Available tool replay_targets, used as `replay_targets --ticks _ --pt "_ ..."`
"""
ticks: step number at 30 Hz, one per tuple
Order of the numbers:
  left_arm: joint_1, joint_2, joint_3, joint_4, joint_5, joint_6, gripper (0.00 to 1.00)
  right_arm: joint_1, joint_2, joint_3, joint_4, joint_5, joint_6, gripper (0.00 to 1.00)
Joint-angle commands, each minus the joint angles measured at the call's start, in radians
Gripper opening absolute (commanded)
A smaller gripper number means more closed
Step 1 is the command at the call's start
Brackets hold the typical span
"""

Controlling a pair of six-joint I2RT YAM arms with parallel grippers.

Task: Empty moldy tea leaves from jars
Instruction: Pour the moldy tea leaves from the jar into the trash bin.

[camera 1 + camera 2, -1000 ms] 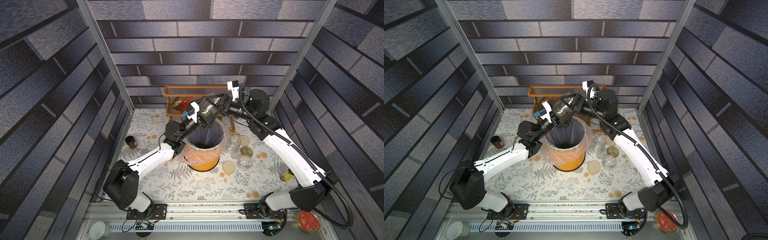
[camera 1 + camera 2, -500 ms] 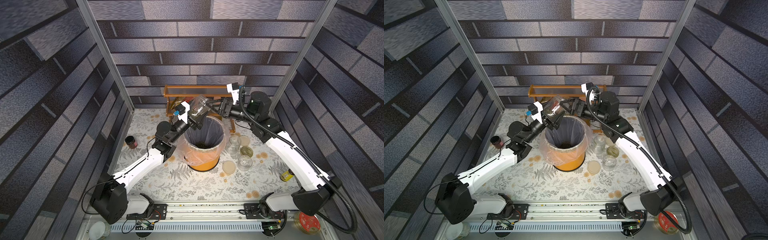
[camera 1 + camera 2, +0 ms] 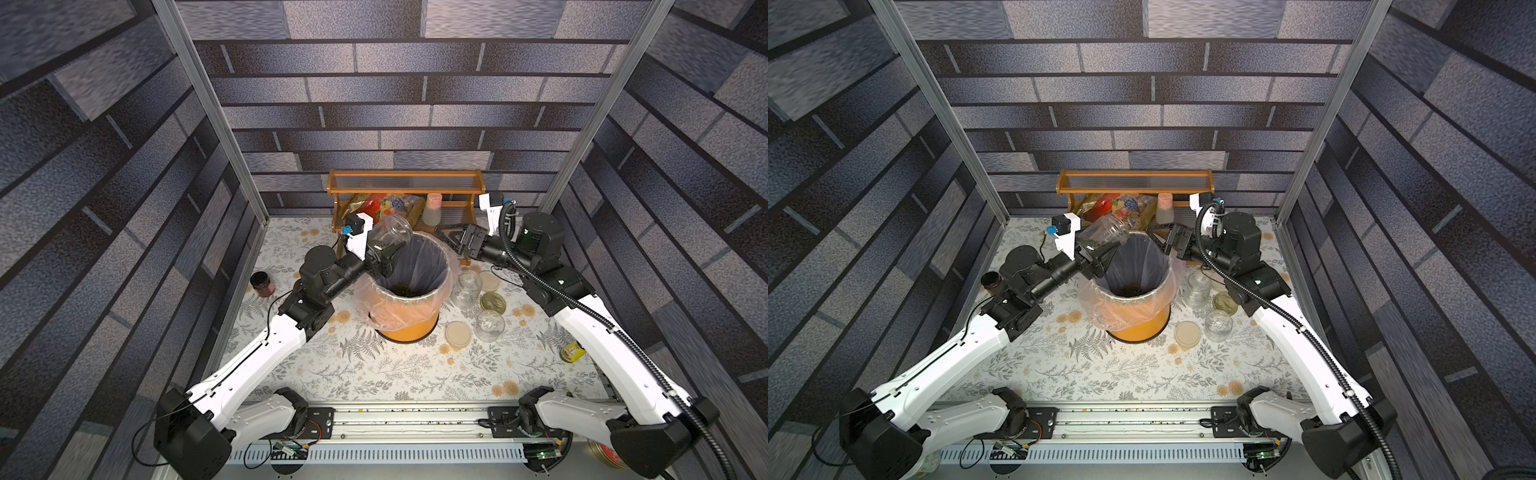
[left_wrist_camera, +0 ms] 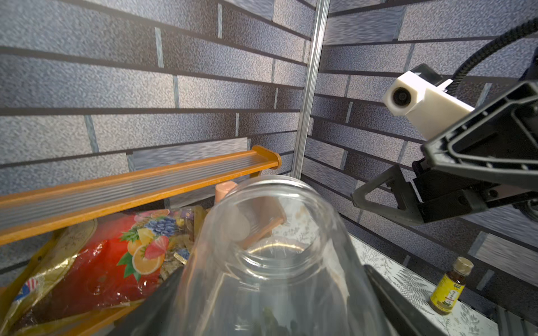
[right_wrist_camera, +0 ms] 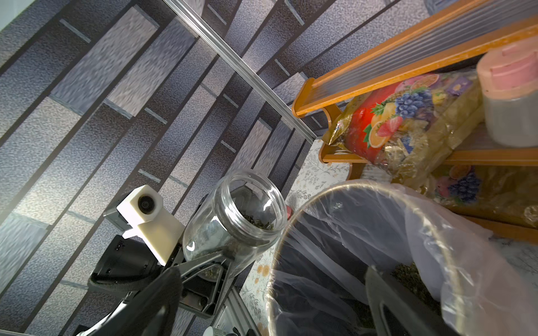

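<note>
Left gripper [image 3: 384,254] clamps 1 lidless glass jar [image 3: 392,230], tilted over the orange bin [image 3: 409,330]; right gripper [image 3: 448,240] spread wide, empty

A cream tablecloth [image 3: 374,374] printed with grey ferns and pale orange blossoms carries an orange bin [image 3: 409,330] lined with a translucent pinkish bag [image 3: 386,303]. Dark green-brown tea leaves [image 3: 405,289] show inside it. The raised jar [image 3: 388,235] is clear glass flecked with dark leaf bits. The lids [image 3: 458,333] toward the cloth's right edge are cream.

A dark jar [image 3: 262,284] banded in red stands at the left edge, a yellow bottle [image 4: 448,288] with a brown cap at the right. At the back edge, an orange-brown wooden rack [image 3: 405,183] holds a red-and-gold packet [image 3: 374,205] printed with fruit and a grey container [image 3: 433,208] capped in pink. The walls [image 3: 415,104] bear a grey-blue brick pattern.
</note>
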Motion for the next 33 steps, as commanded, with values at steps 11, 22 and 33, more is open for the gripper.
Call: replay_targets --ticks 11,22,33 --pt "-0.084 -0.059 0.235 -0.599 -0.001 0.006 0.42 -0.005 -0.122 -0.130 -0.084 0.112 -0.097 1.00" --pt "-0.088 0.106 0.532 -1.050 -0.089 0.038 0.42 -0.005 -0.171 -0.223 -0.112 0.154 -0.143 1.00" --pt "-0.071 0.291 0.800 -1.258 -0.083 0.052 0.42 -0.007 -0.190 -0.266 -0.118 0.200 -0.186 1.00"
